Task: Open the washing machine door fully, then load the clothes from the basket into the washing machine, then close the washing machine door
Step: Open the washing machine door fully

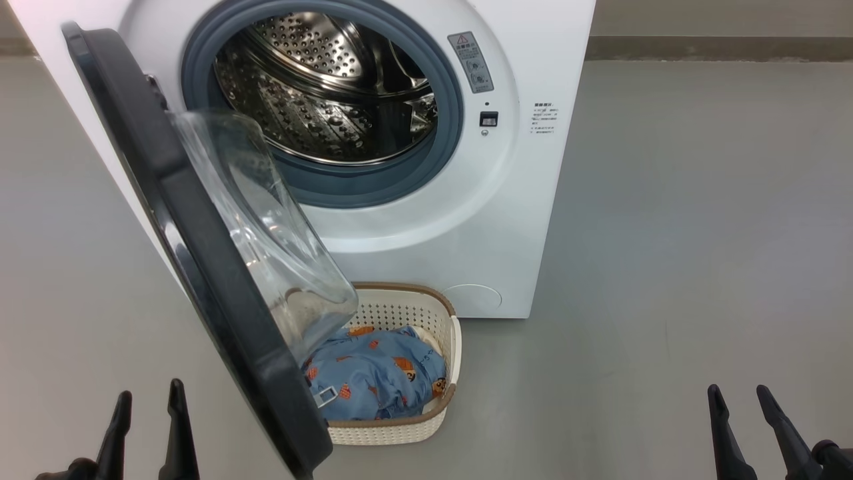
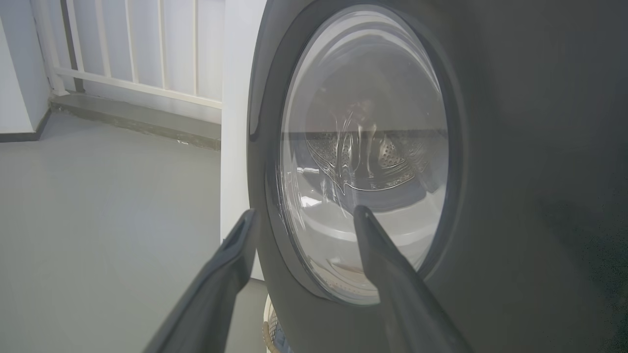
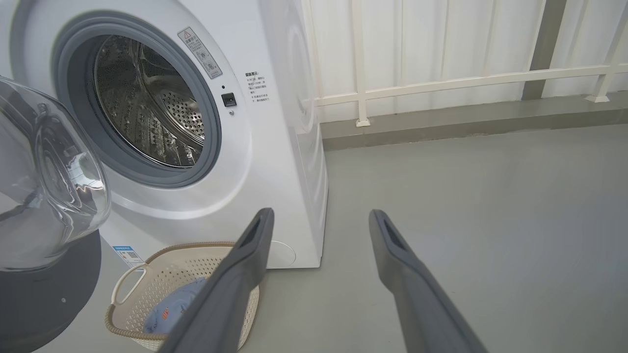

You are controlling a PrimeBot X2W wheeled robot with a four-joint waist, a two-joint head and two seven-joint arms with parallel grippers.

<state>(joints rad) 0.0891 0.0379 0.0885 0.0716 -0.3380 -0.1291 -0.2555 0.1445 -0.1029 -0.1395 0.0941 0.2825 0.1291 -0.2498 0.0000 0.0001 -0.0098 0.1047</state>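
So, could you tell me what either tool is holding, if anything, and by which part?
Nothing is held: the left tool and the right tool are open and empty, and the light blue bear-print clothes lie in the cream-white perforated basket.

Large white front-loading washing machine (image 1: 426,233): smooth shell, semi-gloss. Perforated steel drum (image 1: 320,87): polished metal, mirror-bright. Grey rubber door seal (image 1: 448,133): matt. Round washing machine door (image 1: 200,267): black ring looks plastic, glossy. Clear domed glass window (image 1: 266,233): smooth, reflective. Small cream-white perforated plastic basket (image 1: 406,313): satin finish, with brown woven-look rim (image 1: 400,288). Light blue bear-print clothes (image 1: 373,373): soft matt cloth, creased. Grey floor (image 1: 666,233): smooth, faint sheen.
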